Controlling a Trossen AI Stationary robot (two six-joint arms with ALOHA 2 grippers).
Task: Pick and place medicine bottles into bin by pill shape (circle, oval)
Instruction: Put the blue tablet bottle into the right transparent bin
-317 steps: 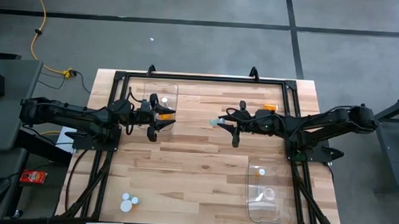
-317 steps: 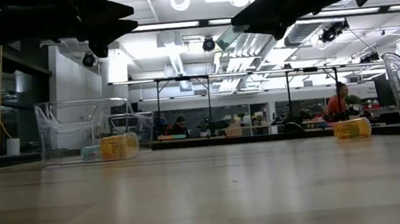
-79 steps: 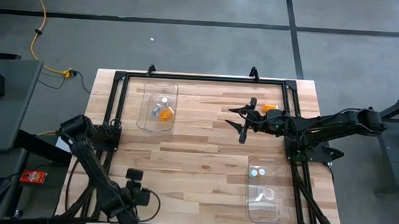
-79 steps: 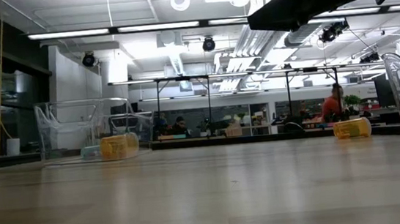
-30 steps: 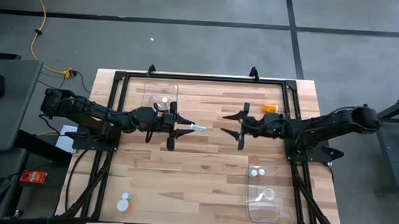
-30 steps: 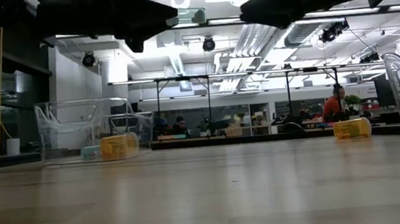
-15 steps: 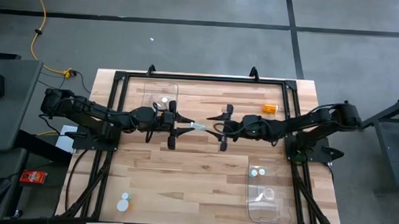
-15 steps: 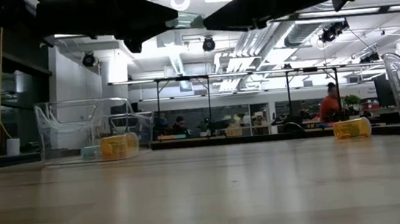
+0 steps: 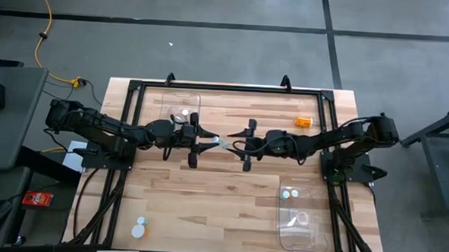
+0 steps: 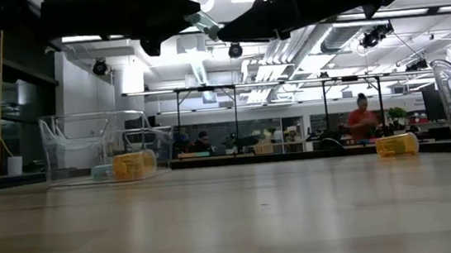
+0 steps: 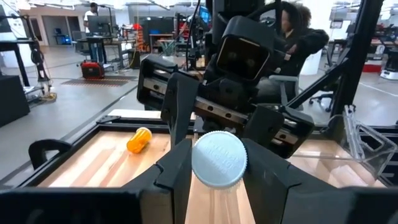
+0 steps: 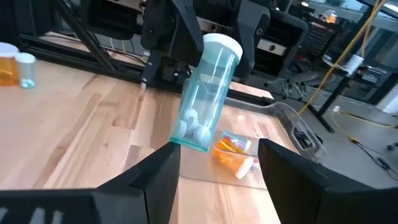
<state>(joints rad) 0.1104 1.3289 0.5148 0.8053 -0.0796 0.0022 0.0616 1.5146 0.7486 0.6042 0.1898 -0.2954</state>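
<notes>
Right gripper (image 9: 239,145) has closed in from 3 o'clock, open around the teal bottle (image 12: 205,93) the left gripper (image 9: 206,143) pinches mid-tabletop. Light, slick plastic; take the body.

No legible text, label, brand, number or sign anywhere.

A teal-tinted bottle (image 12: 205,93) with a white cap (image 11: 217,159) is showing between black fingers (image 11: 177,165). An amber-orange bottle (image 9: 304,122) is lying near the far right corner of the pale, striped wooden tabletop (image 9: 222,187). Clear bins (image 9: 300,217) are catching light. White caps (image 9: 138,228) are dotting the near left corner.
</notes>
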